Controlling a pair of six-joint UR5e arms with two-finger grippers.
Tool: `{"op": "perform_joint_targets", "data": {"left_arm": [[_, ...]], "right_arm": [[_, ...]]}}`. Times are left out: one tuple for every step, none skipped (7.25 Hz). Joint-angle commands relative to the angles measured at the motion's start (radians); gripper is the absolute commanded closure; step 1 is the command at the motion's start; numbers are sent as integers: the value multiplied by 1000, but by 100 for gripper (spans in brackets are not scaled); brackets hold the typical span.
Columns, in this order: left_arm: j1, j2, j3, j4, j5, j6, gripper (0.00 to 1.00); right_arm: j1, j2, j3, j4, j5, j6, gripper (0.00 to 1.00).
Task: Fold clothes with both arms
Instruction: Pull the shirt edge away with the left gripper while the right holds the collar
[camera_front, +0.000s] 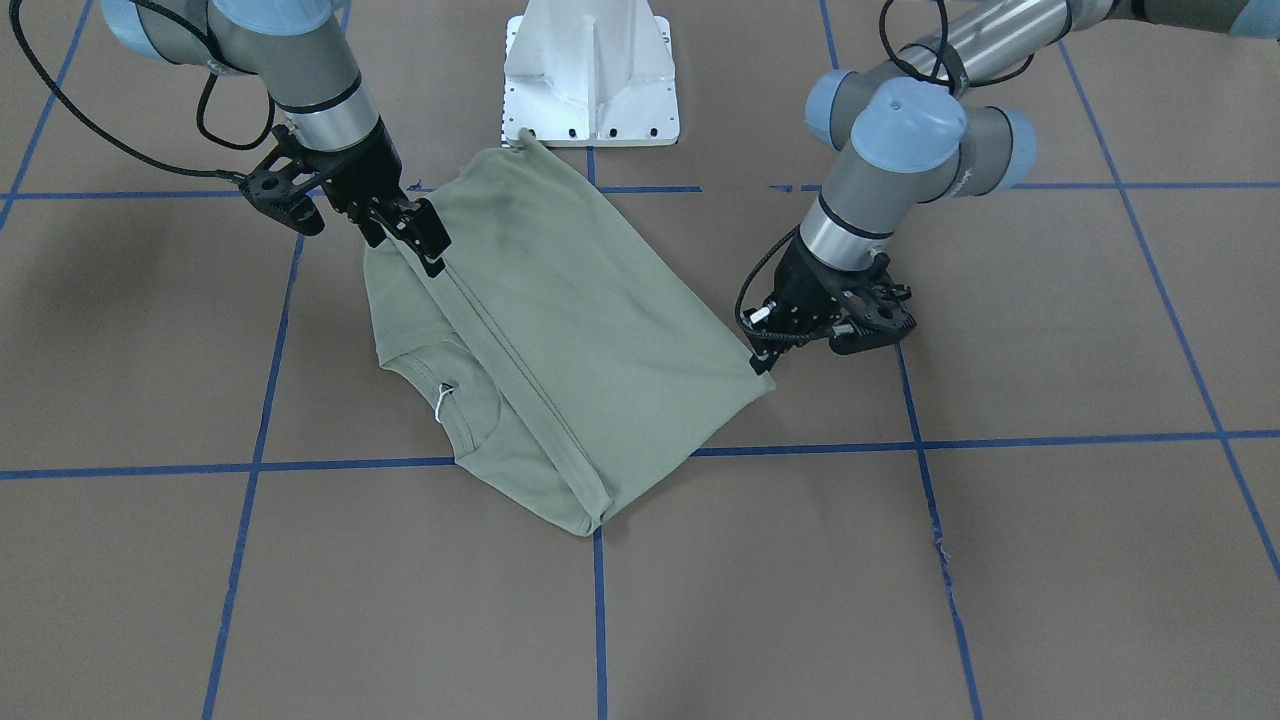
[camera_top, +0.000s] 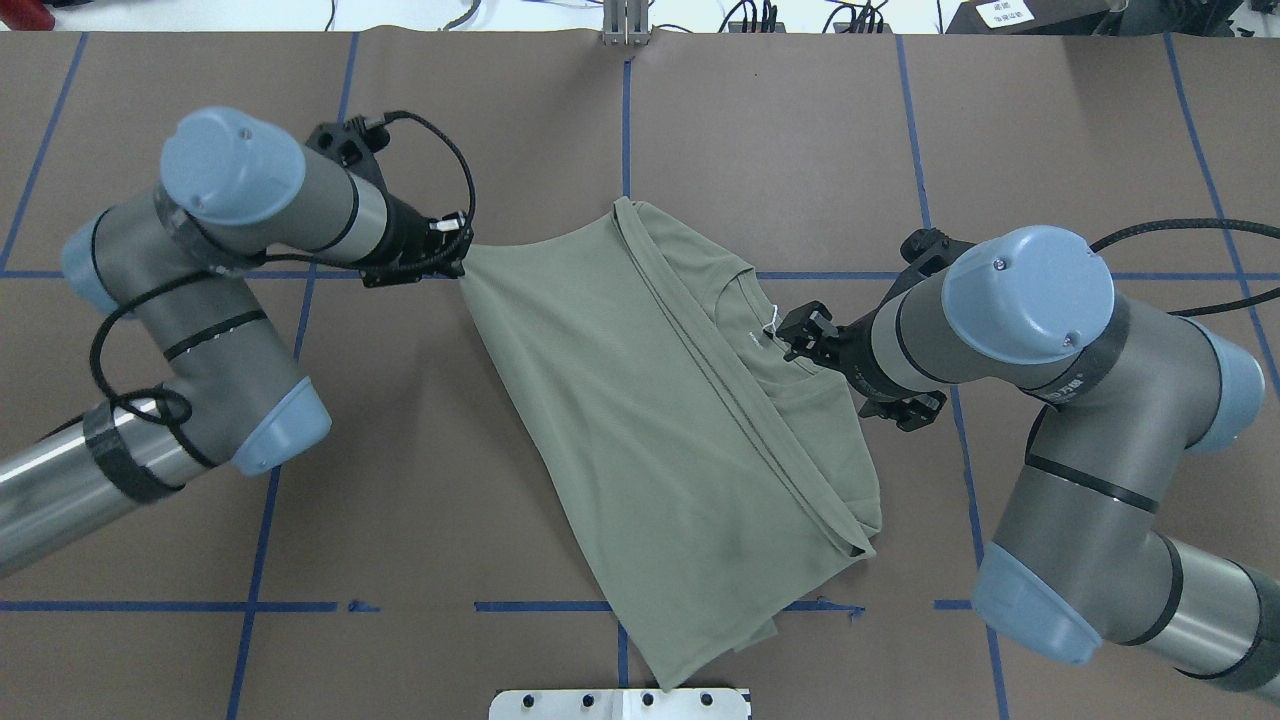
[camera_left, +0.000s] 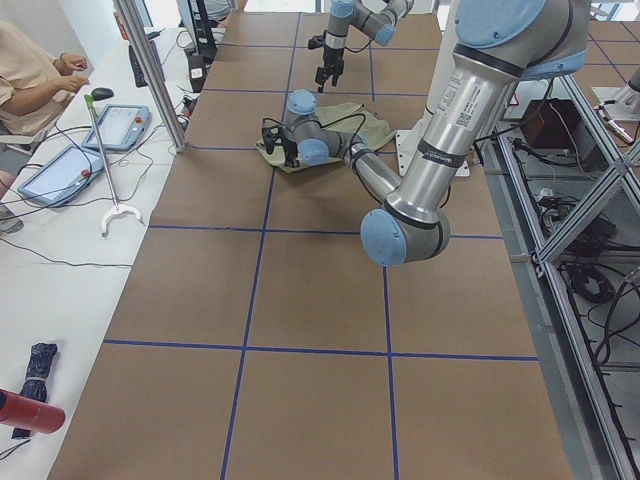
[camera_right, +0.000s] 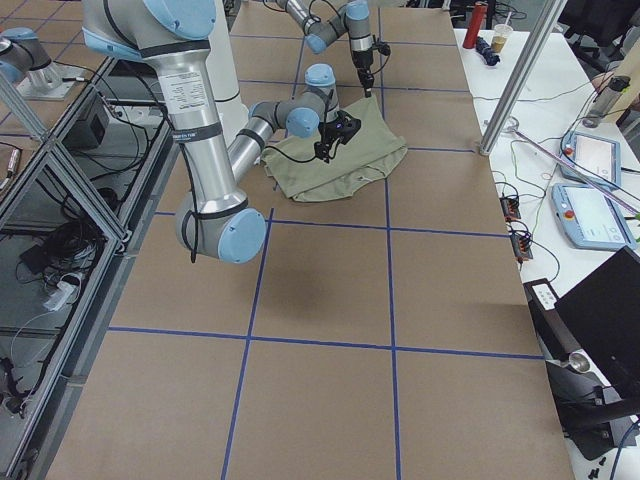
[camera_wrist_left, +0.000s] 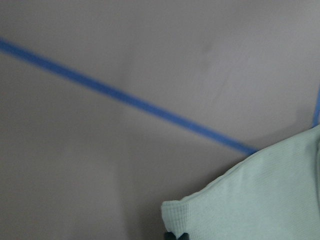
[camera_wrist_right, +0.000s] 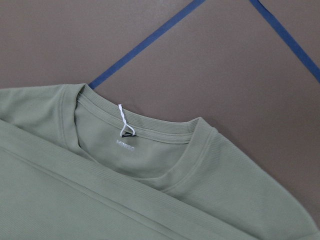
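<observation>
Looking down from above, we find the sage-green knit shirt (camera_top: 620, 400) lying near the middle of the brown paper-covered table (camera_top: 400, 480), with blue tape lines (camera_top: 625, 130) running under it. It is doubled over on itself. A broad flat panel covers most of it, and that panel's stitched edge band (camera_top: 735, 385) runs slantwise across the garment. On the robot's right of that band the round ribbed neckline (camera_wrist_right: 150, 131) lies open and facing up. A white tag string (camera_wrist_right: 122, 120) is looped through it, and a small white-lettered neck label (camera_wrist_right: 125, 146) sits just inside. One corner of the shirt comes close to the white metal pedestal base (camera_top: 620, 703).

The left gripper (camera_top: 457, 262) is moving, raised above the table, at the shirt's corner on the robot's left, the one away from the base. We judge its fingers pressed together on that corner: the cloth edge runs straight away from it, and the left wrist view shows the corner ending right at a dark fingertip (camera_wrist_left: 172, 235). The right gripper (camera_top: 797, 338) hangs over the neckline, just beside the tag string, its two fingers spread apart and holding nothing.
</observation>
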Motion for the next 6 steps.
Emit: {"op": "perform_joint_targets", "data": {"left_arm": [[-81, -168, 311, -269, 6, -37, 100], [-83, -281, 506, -340, 40, -30, 100], [-83, -332, 600, -369, 44, 28, 100], [-84, -356, 652, -389, 60, 103, 100], [-83, -388, 719, -407, 101, 107, 100], [-83, -393, 793, -506, 132, 111, 100]], "right_arm": [[6, 7, 1, 3, 0, -1, 0], [7, 8, -4, 50, 0, -2, 0], [7, 2, -27, 123, 0, 1, 0], [3, 7, -60, 160, -2, 1, 0], [1, 8, -67, 162, -2, 1, 0], [-2, 11, -67, 162, -3, -1, 0]]}}
